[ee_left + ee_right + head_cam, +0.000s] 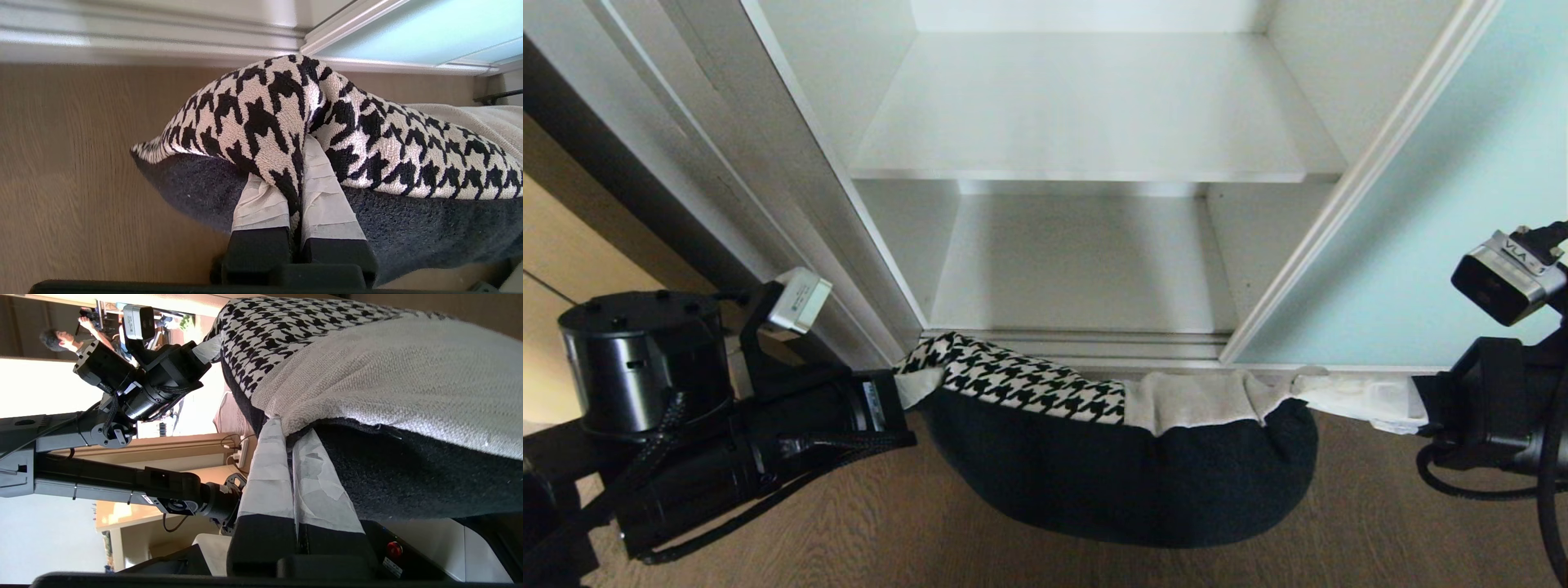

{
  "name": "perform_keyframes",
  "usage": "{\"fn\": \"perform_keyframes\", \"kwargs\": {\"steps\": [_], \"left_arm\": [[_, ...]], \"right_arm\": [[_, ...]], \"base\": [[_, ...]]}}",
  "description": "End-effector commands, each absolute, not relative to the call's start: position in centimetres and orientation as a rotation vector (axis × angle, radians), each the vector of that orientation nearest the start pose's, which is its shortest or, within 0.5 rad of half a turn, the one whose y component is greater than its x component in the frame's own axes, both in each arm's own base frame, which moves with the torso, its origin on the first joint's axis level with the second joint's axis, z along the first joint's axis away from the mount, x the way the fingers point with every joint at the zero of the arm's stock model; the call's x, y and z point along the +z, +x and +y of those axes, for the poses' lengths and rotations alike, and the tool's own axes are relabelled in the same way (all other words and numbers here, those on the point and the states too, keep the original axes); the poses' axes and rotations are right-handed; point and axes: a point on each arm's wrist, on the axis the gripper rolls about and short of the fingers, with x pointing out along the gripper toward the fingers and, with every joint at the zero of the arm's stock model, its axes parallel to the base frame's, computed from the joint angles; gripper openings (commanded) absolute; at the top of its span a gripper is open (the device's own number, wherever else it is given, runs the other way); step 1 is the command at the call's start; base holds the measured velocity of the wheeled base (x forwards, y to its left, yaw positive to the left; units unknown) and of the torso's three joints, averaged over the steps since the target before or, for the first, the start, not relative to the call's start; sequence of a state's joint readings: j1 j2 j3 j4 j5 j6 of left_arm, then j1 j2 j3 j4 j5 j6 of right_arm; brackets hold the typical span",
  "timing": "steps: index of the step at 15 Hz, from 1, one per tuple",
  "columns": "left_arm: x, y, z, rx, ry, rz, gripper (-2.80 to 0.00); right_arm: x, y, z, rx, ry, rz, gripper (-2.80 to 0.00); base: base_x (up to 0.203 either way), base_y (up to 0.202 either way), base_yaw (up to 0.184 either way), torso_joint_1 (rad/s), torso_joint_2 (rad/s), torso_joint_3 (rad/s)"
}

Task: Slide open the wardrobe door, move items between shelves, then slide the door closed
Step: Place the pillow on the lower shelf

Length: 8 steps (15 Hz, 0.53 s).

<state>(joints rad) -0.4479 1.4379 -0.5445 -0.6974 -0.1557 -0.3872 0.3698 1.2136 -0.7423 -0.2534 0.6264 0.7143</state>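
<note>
Wardrobe, sliding door (1445, 245) pushed right; both visible shelves (1086, 114) bare. Stack of folded cloth (1119, 465) hangs above the floor (890, 531) before the opening. Left gripper (296, 179) clamped on its houndstooth end, right gripper (288, 457) clamped on its beige end.

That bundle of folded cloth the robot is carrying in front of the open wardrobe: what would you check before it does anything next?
1. Left gripper pinched on the cloth stack: ok, shut on its houndstooth end.
2. Right gripper pinched on the other end: ok, shut at the beige layer.
3. Stack held level: not ok, its dark middle sags between the two grips.
4. Sliding wardrobe door out of the way: ok, slid to the right.
5. Upper shelf and lower shelf free: ok, both bare.
6. Stack clear of the floor: cannot tell.
</note>
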Motion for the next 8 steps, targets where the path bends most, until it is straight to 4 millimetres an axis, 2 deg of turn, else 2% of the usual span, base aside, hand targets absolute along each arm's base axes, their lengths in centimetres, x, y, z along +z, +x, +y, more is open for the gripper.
{"fn": "perform_keyframes", "kwargs": {"steps": [1,8], "left_arm": [[18.77,20.57,-10.28,-0.557,-0.347,0.314,-2.80],[18.33,20.99,-10.48,-0.551,-0.343,0.332,-2.80]], "right_arm": [[24.80,16.38,7.79,0.874,0.682,0.572,-2.80],[24.58,16.75,7.91,0.868,0.683,0.583,-2.80]], "base": [[0.000,0.000,0.000,-0.002,0.00,-0.197],[0.000,0.000,0.000,0.003,0.00,-0.199]]}}
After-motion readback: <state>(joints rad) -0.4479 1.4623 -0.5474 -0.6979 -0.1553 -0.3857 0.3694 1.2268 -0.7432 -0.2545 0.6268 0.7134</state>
